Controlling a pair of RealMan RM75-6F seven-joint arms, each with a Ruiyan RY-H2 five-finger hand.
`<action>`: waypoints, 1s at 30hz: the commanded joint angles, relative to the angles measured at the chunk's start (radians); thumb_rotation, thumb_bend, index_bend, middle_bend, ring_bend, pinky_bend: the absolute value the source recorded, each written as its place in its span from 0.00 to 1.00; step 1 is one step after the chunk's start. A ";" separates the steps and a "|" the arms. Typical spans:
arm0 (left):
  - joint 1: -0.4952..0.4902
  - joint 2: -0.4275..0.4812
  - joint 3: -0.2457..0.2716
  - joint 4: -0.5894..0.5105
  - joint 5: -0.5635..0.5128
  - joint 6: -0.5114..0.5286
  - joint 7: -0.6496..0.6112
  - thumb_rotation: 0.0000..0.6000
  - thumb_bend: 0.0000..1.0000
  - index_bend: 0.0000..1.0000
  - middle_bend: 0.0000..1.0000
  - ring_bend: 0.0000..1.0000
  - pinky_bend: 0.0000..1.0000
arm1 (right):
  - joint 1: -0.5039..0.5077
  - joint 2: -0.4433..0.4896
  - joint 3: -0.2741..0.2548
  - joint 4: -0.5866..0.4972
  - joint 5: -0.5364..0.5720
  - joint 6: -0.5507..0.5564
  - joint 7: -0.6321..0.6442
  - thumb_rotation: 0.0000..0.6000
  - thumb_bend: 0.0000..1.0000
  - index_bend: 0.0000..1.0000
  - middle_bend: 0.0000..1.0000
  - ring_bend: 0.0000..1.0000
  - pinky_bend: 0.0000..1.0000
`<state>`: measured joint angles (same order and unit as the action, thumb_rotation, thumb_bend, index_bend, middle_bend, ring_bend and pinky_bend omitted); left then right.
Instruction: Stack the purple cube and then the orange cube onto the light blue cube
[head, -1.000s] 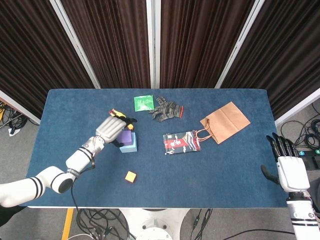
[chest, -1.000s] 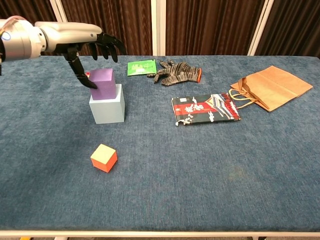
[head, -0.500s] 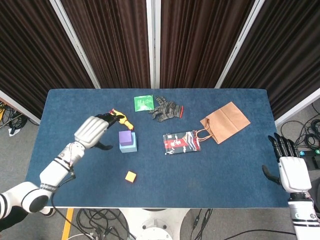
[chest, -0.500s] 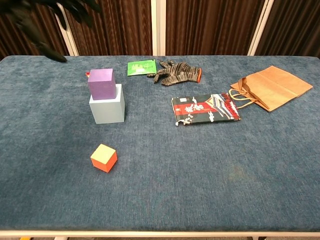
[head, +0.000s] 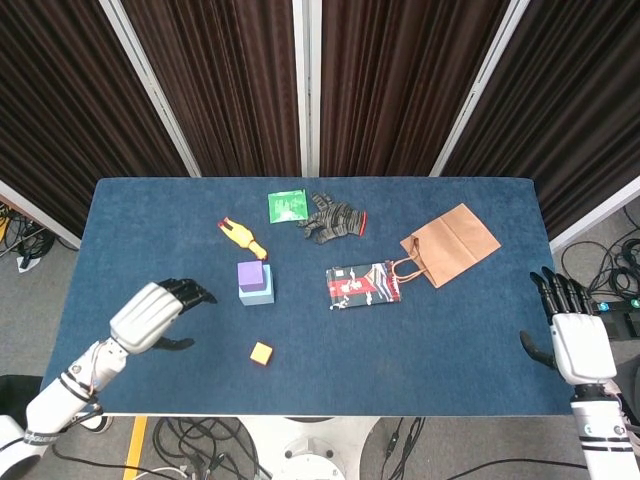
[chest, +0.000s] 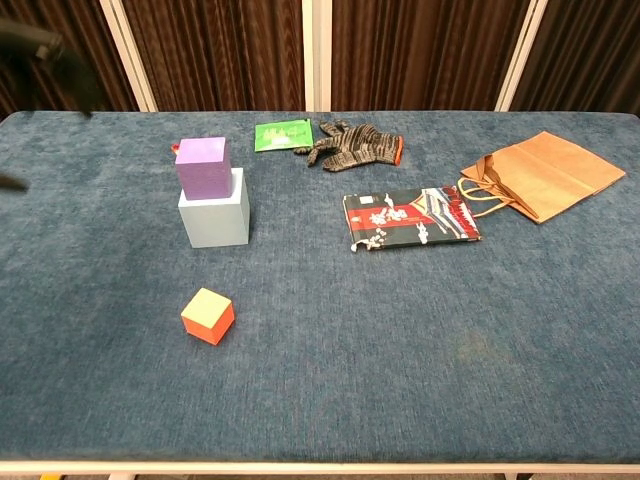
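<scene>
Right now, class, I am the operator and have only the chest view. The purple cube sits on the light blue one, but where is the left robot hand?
Observer: The left robot hand hovers over the table, left of the purple cube, fingers apart, holding nothing.
Operator: And the right one?
Observer: The right robot hand is open at the table's right edge, far from the orange cube.
Operator: What is behind the cubes?
Observer: A yellow toy lies just behind the purple cube, apart from it.
</scene>
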<state>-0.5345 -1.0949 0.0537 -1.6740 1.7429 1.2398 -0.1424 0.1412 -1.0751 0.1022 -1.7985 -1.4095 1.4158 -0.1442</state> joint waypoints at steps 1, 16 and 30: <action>0.041 -0.025 0.079 0.083 0.069 0.037 -0.102 1.00 0.14 0.39 0.49 0.35 0.49 | 0.002 0.000 0.000 0.002 0.002 -0.004 0.001 1.00 0.24 0.02 0.00 0.00 0.00; 0.035 -0.208 0.106 0.315 0.222 0.082 0.001 1.00 0.15 0.40 0.49 0.35 0.49 | 0.013 -0.011 -0.002 0.007 0.016 -0.026 -0.018 1.00 0.24 0.02 0.00 0.00 0.00; -0.037 -0.309 0.060 0.234 0.138 -0.092 0.138 1.00 0.15 0.39 0.49 0.35 0.49 | 0.012 -0.005 0.005 0.007 0.019 -0.018 -0.004 1.00 0.24 0.02 0.01 0.00 0.00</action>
<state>-0.5554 -1.3931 0.1267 -1.4022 1.9036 1.1836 -0.0487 0.1528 -1.0804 0.1071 -1.7916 -1.3901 1.3974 -0.1482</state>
